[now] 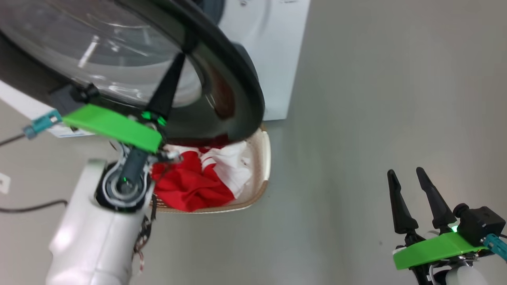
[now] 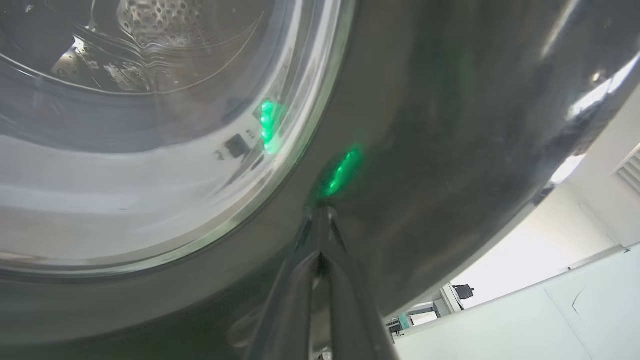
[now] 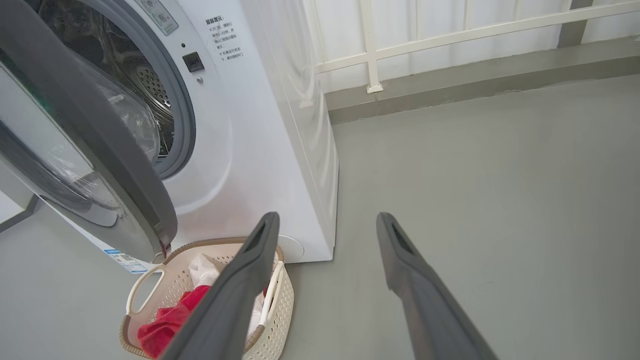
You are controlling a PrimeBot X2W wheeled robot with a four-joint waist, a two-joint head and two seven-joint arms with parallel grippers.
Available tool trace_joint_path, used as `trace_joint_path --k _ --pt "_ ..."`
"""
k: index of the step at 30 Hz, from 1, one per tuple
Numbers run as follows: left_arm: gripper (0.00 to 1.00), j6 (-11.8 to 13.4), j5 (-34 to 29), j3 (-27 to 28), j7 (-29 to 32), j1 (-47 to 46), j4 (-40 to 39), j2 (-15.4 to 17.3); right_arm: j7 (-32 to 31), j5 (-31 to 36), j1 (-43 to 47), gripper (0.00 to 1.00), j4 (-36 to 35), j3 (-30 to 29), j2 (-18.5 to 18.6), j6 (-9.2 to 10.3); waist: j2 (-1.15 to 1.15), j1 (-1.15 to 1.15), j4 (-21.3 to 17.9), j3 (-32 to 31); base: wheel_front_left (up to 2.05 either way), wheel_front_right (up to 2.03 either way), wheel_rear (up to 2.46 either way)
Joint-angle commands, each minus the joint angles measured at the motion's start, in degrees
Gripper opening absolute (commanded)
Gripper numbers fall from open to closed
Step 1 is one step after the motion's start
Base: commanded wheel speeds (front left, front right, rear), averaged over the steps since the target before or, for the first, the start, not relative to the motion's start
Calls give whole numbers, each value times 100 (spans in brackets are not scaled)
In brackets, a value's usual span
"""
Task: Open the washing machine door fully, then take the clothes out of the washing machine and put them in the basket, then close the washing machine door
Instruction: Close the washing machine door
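High on the left of the head view, the left gripper (image 1: pixel 179 63), its two long dark fingers drawn together on nothing, rests its tips against the large round washing machine door (image 1: pixel 241 79) with the wide glossy black rim. The door stands partly open before the big white front-loading washing machine (image 1: pixel 273 51). Just beneath the door's lower edge sits the small cream perforated plastic basket (image 1: pixel 264 158), holding the bright red and white clothes (image 1: pixel 186 186). Near, on the right, the right gripper (image 1: pixel 412 198) hangs empty with fingers spread over the grey floor (image 1: pixel 376 99). From the left wrist view, the closed tips touch the black rim just beside the bulging clear glass window (image 2: pixel 150 165). That surface is slick and curved, so a push could skid them onto the glass or off the edge, leaving the door unlatched. From the right wrist view, the door's bottom edge hangs close over the basket rim, and I judge it could clip the basket or a raised fold of cloth on swinging shut. The perforated steel drum (image 3: pixel 147 82) looks empty where visible.
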State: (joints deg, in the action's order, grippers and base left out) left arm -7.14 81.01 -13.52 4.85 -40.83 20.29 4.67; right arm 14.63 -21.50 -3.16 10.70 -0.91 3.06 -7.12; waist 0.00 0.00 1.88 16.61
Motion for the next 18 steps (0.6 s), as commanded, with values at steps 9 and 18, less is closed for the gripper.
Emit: trace_joint_path --k 9,18 --pt "0 -35 38 -141 -816 -983 650 456 37 2 -272 100 -127 185 -12 -36 0 0 -407 215 0 0 0" --pt "0 -35 333 -487 -1028 -960 836 616 37 -50 -231 100 -99 172 -17 -36 0 0 -396 108 0 0 0"
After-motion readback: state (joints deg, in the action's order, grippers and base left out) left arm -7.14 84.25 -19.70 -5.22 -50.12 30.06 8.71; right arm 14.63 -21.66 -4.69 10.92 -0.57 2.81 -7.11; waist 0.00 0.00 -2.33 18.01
